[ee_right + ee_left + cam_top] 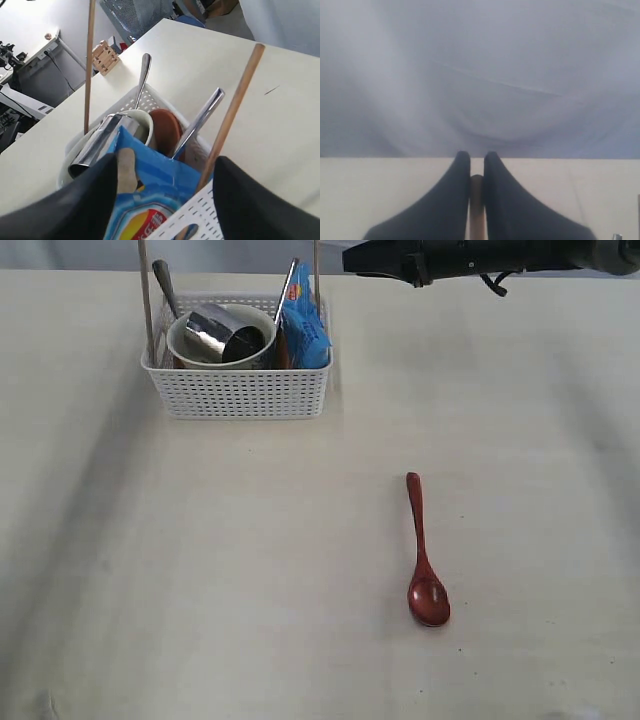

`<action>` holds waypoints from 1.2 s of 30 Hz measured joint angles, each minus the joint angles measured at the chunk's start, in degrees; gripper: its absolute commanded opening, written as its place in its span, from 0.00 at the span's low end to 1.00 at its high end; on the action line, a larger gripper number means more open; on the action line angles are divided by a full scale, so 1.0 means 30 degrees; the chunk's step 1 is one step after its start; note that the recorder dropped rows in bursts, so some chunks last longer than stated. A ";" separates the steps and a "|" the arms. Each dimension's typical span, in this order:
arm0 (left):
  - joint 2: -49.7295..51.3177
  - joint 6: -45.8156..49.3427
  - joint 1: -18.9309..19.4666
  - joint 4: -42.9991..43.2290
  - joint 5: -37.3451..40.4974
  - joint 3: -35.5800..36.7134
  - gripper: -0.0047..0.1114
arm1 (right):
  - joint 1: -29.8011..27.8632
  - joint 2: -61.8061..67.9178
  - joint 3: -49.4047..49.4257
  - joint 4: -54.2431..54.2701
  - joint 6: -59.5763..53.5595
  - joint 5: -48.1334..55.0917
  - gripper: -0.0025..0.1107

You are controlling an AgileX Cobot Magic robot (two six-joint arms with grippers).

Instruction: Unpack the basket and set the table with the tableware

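Note:
The white basket [237, 395] stands at the table's [300, 570] far left. It holds a cream bowl [190, 345] with a steel cup [225, 335] lying in it, a reddish-brown plate [165, 127], a steel knife [202, 117] and a steel handle [144, 70]. Two chopsticks stand upright in it. My left gripper [477, 160] is shut on the top of one chopstick [477, 200]. My right gripper [167, 162] hangs open just right of the basket's right end, with the other chopstick [235, 100] ahead of its fingertips. The dark red spoon [424, 560] lies on the table at the right.
A blue chip bag [305, 330] stands in the basket's right end, below and left of my right gripper's fingertips. My right arm [450, 260] reaches in along the far edge. Shelving and clutter [30, 90] stand beyond the table.

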 measured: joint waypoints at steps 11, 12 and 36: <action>-0.1436 0.0805 -0.0113 -0.2324 0.2935 0.0000 0.04 | 0.0038 -0.0741 0.0000 0.0471 0.0108 0.0000 0.50; -0.1436 0.1183 -0.0214 -0.2751 0.3141 0.0000 0.04 | 0.0075 -0.0914 0.0000 0.0471 0.0320 0.0000 0.50; -0.0623 0.8843 -0.4712 -0.9702 -0.0705 0.0000 0.04 | 0.2245 -0.1523 0.0000 0.1603 0.0813 0.0083 0.50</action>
